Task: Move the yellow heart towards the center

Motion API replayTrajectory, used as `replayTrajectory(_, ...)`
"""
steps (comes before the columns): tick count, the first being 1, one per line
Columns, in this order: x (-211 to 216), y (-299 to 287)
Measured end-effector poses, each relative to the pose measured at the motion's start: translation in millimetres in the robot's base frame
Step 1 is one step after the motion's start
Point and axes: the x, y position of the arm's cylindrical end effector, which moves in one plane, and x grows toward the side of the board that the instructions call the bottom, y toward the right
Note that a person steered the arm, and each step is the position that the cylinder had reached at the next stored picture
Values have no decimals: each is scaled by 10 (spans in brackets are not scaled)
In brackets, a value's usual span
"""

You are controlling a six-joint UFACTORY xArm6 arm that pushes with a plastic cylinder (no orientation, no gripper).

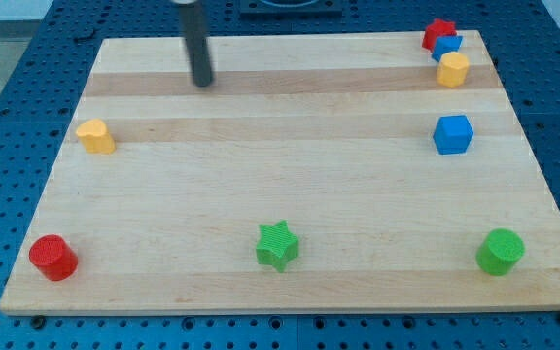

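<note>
No jaws on this rig, just the rod, standing upright from the view's top; my tip [202,82] is down on the counter [280,185], touching nothing. The yellow heart [95,136] sits below and left of my tip, near the counter's left edge, well apart. No readable writing anywhere.

Colours on the board, as you see them

You have a pale wooden board [290,194] with lighter and darker grain bands, on a blue perforated table [27,68]. Yellow heart [95,136] at left; red cylinder [53,258] lower left; green star [278,245] bottom centre; green cylinder [501,252] lower right; blue cube [453,134] at right; red block [438,33], small blue block [448,46] and yellow block [453,70] upper right. My tip [202,82] is dark grey.
</note>
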Motion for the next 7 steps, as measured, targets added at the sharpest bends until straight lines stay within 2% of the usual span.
replayTrajectory(1, 217, -813)
replayTrajectory(2, 608, -1368)
replayTrajectory(5, 795, -1392)
replayTrajectory(7, 1234, -1395)
